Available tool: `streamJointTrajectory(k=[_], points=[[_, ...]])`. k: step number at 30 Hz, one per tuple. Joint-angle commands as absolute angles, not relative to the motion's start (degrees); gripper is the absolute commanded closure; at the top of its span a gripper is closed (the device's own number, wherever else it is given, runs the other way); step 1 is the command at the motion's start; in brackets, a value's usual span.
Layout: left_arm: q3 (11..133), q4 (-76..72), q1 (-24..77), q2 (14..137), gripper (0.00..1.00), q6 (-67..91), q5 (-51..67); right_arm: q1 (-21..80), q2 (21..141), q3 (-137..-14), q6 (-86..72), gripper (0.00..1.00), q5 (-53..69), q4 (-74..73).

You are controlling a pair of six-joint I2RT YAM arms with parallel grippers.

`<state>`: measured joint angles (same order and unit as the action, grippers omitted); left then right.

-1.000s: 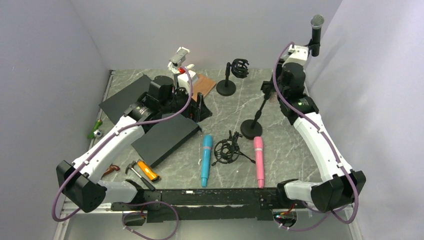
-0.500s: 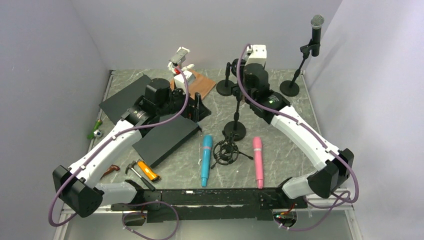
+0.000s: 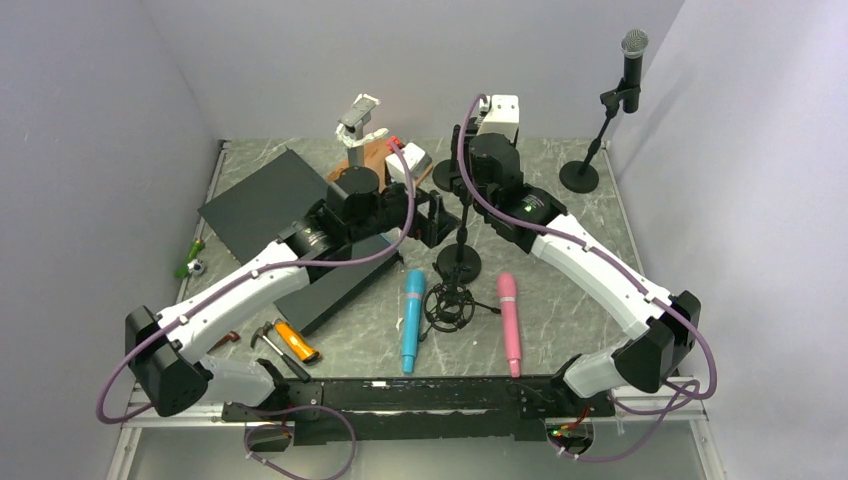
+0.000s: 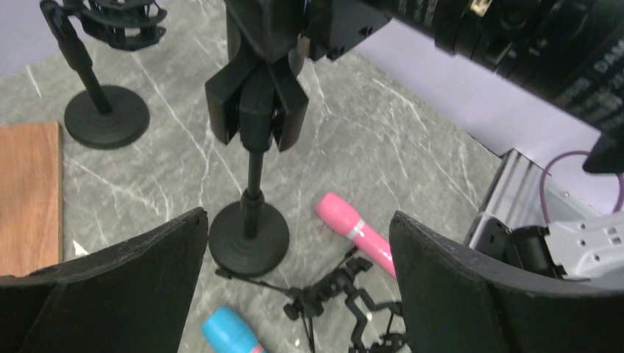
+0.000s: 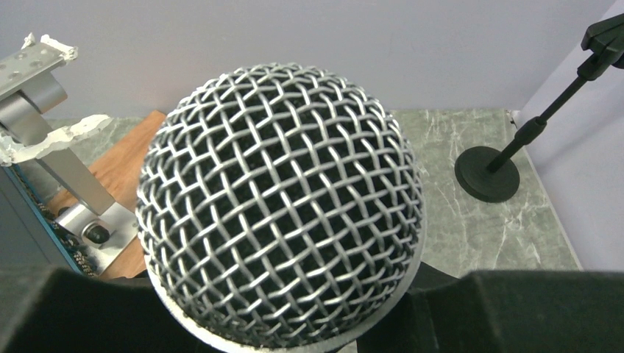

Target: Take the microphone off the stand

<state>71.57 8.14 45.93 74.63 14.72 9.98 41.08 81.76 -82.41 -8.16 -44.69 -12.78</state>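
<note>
A lab test bench: plain lilac walls (image 3: 90, 150) box in a grey marbled table (image 3: 560, 320) (props scattered about), with a left arm (image 3: 240, 285) and right arm (image 3: 600, 270) bolted to a black rail (image 3: 400, 392).

Bare marble (image 4: 368, 140) beyond stand base (image 4: 248, 239); pink microphone (image 4: 352, 228), shock mount (image 4: 346, 294) just beside.

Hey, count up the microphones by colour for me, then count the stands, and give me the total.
Black microphone: 2
Blue microphone: 1
Pink microphone: 1
Stand: 3
Total: 7
</note>
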Motion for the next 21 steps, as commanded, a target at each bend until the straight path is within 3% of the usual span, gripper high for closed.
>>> streamJointTrajectory(k=[1, 21], points=[[73.0, -1.11, 47.22, 77.67, 0.06, 11.59, 3.0, 41.29, 78.16, -83.4, -11.08, 1.0, -45.05, -7.46], [77.24, -11.7, 47.38, 88.47, 0.23, 8.25, 4.25, 41.26, 76.5, -82.44, -12.73, 1.0, -43.86, -7.69]])
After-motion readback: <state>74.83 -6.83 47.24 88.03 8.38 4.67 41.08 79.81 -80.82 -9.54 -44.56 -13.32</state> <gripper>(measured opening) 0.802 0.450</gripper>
